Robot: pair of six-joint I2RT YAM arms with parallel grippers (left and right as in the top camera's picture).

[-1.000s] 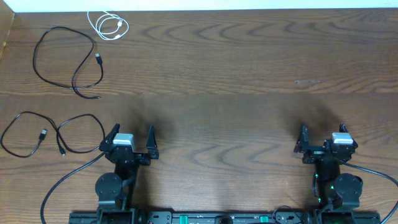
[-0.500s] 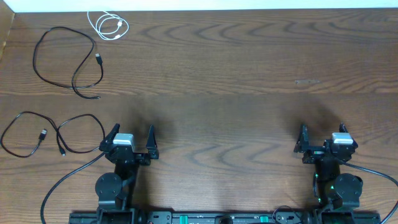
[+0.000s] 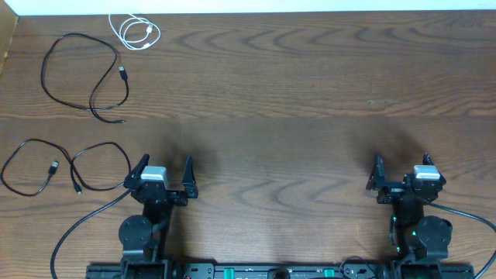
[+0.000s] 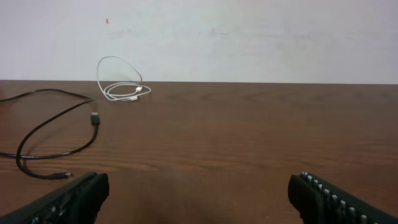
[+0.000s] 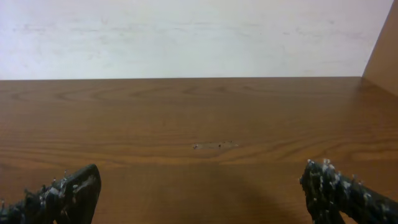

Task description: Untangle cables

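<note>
Brown wood-grain table (image 3: 310,93) is recorded as the working surface, with a white wall along its far edge.

**Cables.** All three are found in the far-left part of the table.
- A white cable (image 3: 133,31) lies in a small loose coil nearest the wall.
- An upper black cable (image 3: 48,77) is laid in an open loop just in front of it.
- A lower black cable (image 3: 101,151) is laid nearer the robot, its outer loop ending just beside the left gripper.

From overhead no cable is seen to cross or touch another, and bare wood shows between each pair. Whether the lower black cable crosses itself at its middle bend cannot be told.

**Grippers.** The left gripper (image 3: 165,166) and the right gripper (image 3: 402,166) are both raised near the table's near edge. Their jaws are spread wide and nothing is held — only bare table is seen between the fingers in each wrist view. The right gripper is well apart from every cable.

**Progress.** The separation is judged to be essentially done, since each cable lies on its own. At most, the opening of single loops or a tidier layout might be left. No contact with any cable is observed at this moment.
</note>
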